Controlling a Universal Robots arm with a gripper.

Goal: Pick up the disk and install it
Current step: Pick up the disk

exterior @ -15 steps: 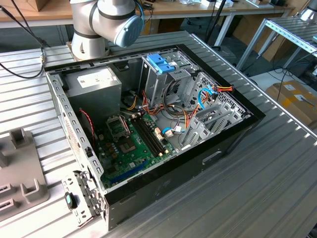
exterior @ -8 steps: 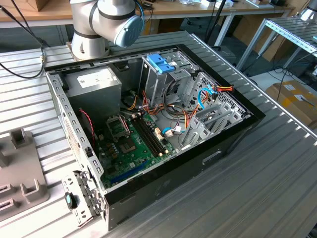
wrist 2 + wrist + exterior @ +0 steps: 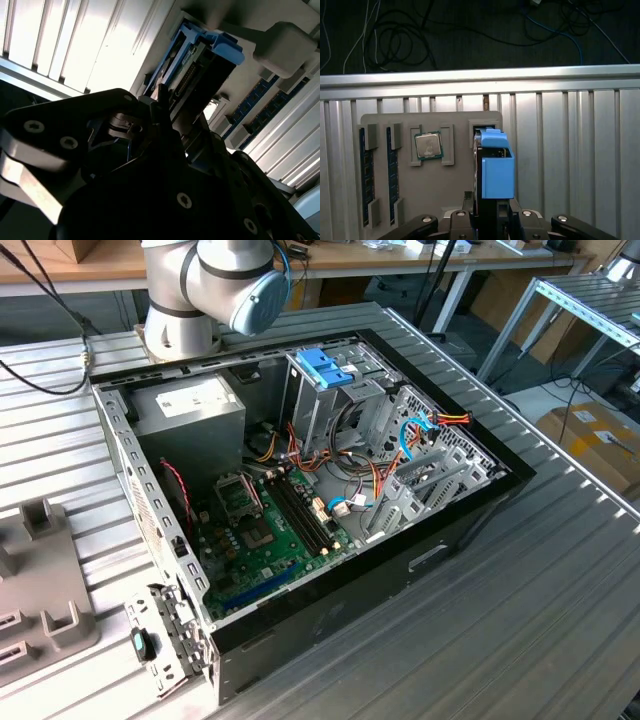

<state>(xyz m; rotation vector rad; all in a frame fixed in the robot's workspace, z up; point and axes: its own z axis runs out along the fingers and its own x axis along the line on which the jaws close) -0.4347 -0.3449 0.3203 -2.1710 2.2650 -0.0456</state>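
The disk [image 3: 495, 167] is a flat dark drive with bright blue side rails, standing on edge in the first wrist view. It rises from a slot [image 3: 482, 126] of a grey fixture tray [image 3: 435, 192]. My gripper [image 3: 490, 204] is shut on it, one finger on each flat side near the drive's end. In the second wrist view the same disk [image 3: 202, 62] juts out beyond the dark gripper body, blue rail end uppermost. I cannot tell whether its far end still touches the slot.
The tray also carries a processor chip [image 3: 428, 146] and memory sticks [image 3: 366, 175]. In the exterior view an open computer case [image 3: 300, 490] lies on the ribbed metal table [image 3: 520, 600], with a blue-latched drive cage [image 3: 325, 368]. The arm's base [image 3: 190, 300] stands behind it.
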